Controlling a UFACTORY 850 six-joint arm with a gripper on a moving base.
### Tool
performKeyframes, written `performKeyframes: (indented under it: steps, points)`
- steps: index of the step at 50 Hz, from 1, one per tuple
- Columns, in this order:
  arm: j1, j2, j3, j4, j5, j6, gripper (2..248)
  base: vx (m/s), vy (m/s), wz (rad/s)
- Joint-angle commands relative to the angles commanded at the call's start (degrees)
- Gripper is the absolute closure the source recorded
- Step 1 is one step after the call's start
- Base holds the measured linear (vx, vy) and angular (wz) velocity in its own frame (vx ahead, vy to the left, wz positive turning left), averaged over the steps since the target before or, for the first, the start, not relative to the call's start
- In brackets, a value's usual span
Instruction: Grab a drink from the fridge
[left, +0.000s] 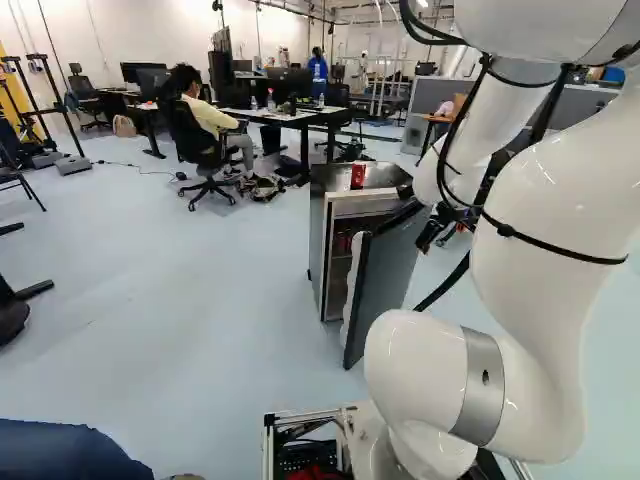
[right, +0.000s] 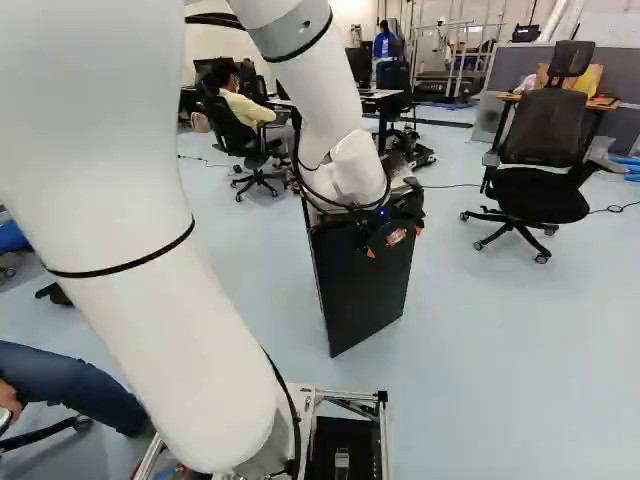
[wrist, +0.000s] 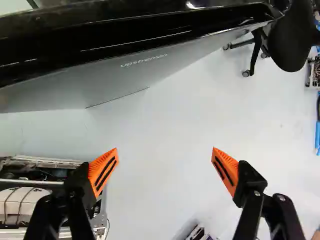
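An open-plan office — pale floor (left: 180, 260), desks, rolling chairs.
At the right of the right base view, a black office chair (right: 540, 190) stands empty before a wood-topped table (right: 604, 103), a grey partition (right: 628, 85) behind; farther back sits a treadmill (right: 445, 86). In the left base view, bottles (left: 271, 99) stand on a white-topped desk (left: 300, 116) — and at the left, a beige bag (left: 124, 126) sits near a stand (left: 73, 165).
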Motion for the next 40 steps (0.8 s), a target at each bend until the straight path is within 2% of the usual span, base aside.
performKeyframes:
  steps: [16,33,40]
  points:
    - [0.0,-3.25,-0.99,-4.27,0.5,0.0,3,0.0,0.0,0.0]
    - [0.43,-7.26,-2.57,-8.71,4.41,0.0,3,0.0,0.0,0.0]
    - [0.71,-7.46,-2.83,-10.15,5.61,0.0,3,0.0,0.0,0.0]
